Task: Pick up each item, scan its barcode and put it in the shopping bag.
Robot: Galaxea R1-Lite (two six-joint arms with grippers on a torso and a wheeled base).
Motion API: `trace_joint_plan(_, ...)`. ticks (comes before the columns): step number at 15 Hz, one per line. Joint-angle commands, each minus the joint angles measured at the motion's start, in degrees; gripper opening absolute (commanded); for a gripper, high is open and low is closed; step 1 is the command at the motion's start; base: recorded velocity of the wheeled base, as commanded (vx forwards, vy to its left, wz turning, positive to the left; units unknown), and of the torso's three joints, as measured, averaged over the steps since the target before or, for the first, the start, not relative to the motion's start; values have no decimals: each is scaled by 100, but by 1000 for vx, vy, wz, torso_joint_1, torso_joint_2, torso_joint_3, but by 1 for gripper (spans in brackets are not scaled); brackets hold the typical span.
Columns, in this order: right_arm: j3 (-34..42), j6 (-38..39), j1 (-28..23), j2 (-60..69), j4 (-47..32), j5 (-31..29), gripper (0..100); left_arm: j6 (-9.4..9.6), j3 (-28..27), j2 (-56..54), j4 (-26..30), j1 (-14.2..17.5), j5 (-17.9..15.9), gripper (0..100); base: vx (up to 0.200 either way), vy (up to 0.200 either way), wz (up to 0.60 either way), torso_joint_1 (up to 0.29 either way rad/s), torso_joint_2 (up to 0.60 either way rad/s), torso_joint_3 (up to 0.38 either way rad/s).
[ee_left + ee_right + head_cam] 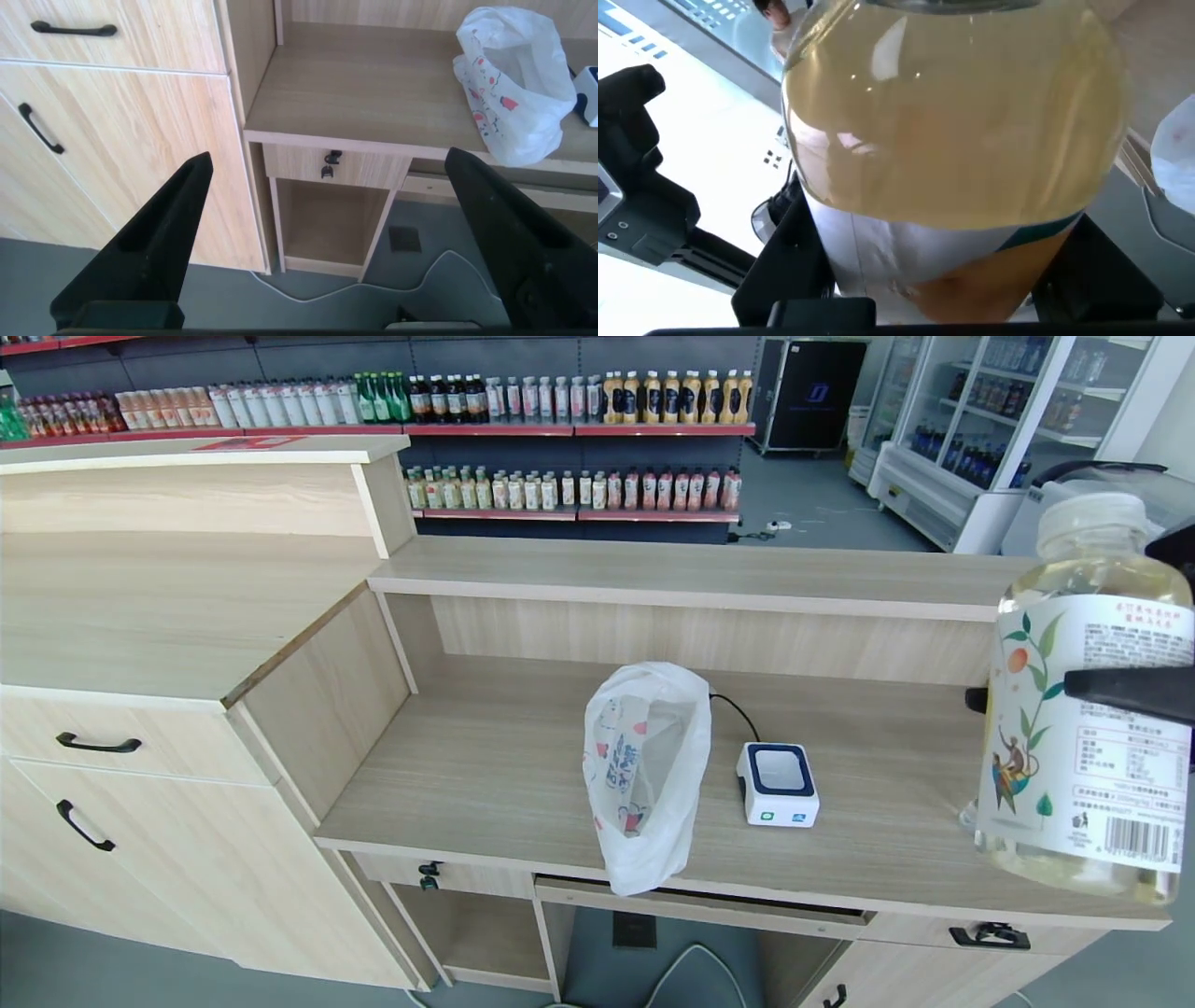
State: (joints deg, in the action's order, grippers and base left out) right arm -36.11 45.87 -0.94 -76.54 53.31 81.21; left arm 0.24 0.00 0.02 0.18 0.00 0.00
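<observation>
One bottle (1088, 709) is nearest, held up in the air by the right end of the counter (887, 784). It is almost full of pale yellow drink. The right gripper (1102, 695) has its fingers clamped on the bottle's middle. The left gripper (327, 252) hangs low in front of the counter, fingers wide apart, holding nothing. One white shopping bag (644, 775) stands at the counter's front edge, hanging a bit over it. I cannot tell what is inside. One scanner (778, 784) sits just beside the bag. Bare wood lies left of the bag and right of the scanner.
</observation>
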Motion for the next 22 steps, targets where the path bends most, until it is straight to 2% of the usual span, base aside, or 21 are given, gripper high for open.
trace_joint_plan(1,209,-8,208,193,4,-115,0,2,0,-2,-1,0,0,100,0,0,0,0,0,0)
trace_joint_plan(5,253,-8,744,210,-14,-677,0,2,0,-2,-1,0,0,100,0,0,0,0,0,0)
trace_joint_plan(7,376,-35,841,210,-14,-703,0,2,0,-2,-1,0,0,100,0,0,0,0,0,0)
trace_joint_plan(14,623,-571,990,140,-14,-703,0,2,0,-2,-1,0,0,100,0,0,0,0,0,0)
trace_joint_plan(19,623,-597,1034,140,-14,-703,0,2,0,-2,-1,0,0,100,0,0,0,0,0,0)
trace_joint_plan(20,614,-632,1034,131,-14,-739,0,2,0,-2,-1,0,0,100,0,0,0,0,0,0)
trace_joint_plan(22,605,-1318,1026,-62,-14,-1204,0,2,0,-2,-1,0,0,100,0,0,0,0,0,0)
